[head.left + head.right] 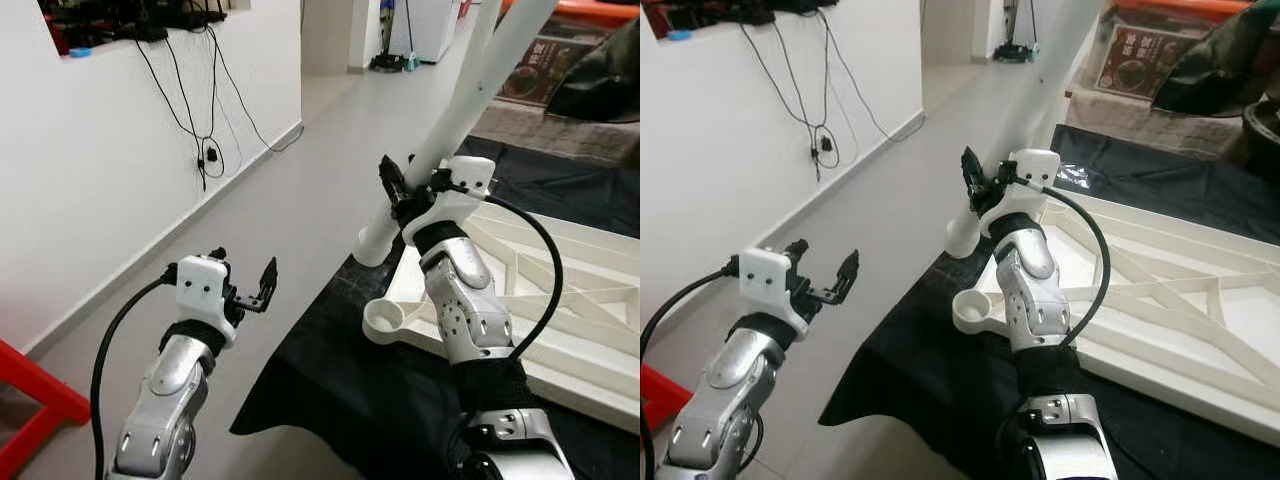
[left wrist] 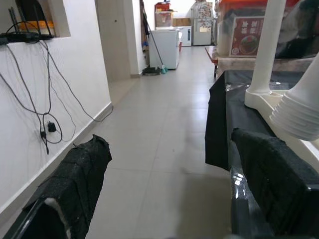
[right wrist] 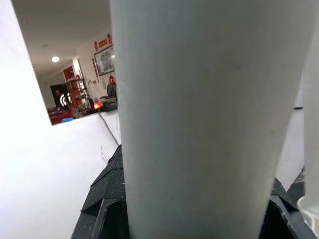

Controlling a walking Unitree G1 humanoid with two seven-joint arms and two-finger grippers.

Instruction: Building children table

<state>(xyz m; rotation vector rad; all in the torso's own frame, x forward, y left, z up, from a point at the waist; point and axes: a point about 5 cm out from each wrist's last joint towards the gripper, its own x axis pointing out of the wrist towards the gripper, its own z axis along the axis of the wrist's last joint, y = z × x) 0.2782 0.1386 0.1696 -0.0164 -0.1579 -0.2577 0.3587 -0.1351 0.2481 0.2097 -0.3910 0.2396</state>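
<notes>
Right pincer (image 1: 398, 187) clenched around a white table leg (image 1: 470, 90), tilted, ribbed lower end hanging just above a round corner socket (image 1: 383, 318) at 6 o'clock. Upturned white tabletop (image 1: 560, 300) lying on black cloth (image 1: 330, 390), reaching off toward 3 o'clock. Left pincer (image 1: 255, 290) released, fingers spread, hovering over bare floor (image 1: 300, 180) at 9 o'clock, well apart. Dangling cables (image 1: 205, 130) on the wall at 11 o'clock; red frame (image 1: 30, 400) at 8 o'clock.
</notes>
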